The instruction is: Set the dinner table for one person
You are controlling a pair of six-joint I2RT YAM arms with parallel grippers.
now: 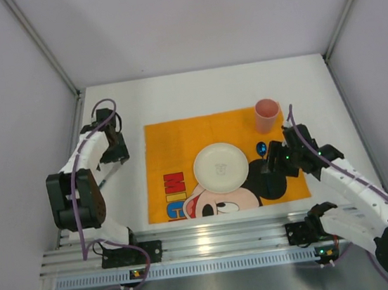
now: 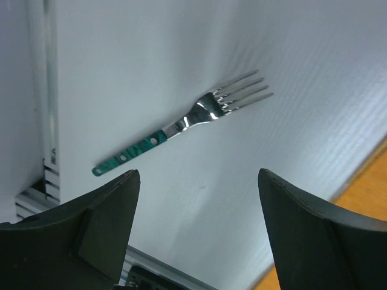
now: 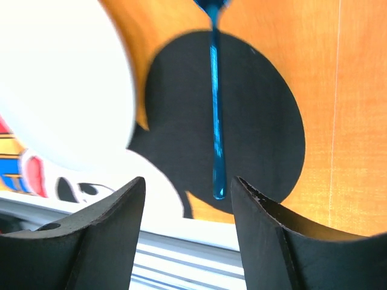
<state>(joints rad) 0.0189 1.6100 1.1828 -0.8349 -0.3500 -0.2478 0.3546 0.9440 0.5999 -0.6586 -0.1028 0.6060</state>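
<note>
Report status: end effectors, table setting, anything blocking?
Left end effector open near fork, on table off mat. Right end effector open at spoon on mat beside plate. Cup on mat. Nothing blocking.

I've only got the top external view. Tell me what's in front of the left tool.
Observer: A fork with a green marbled handle lies on the white dinner table, ahead of the open left tool and untouched.
Operator: Give me its heading.
Observer: In the left wrist view the tines point up and right, the handle down and left.
Operator: Now report the right tool.
Observer: The right tool is open. A blue spoon lies flat on the orange mat, its handle crossing the black ear print, with the handle end below the jaws.
</note>
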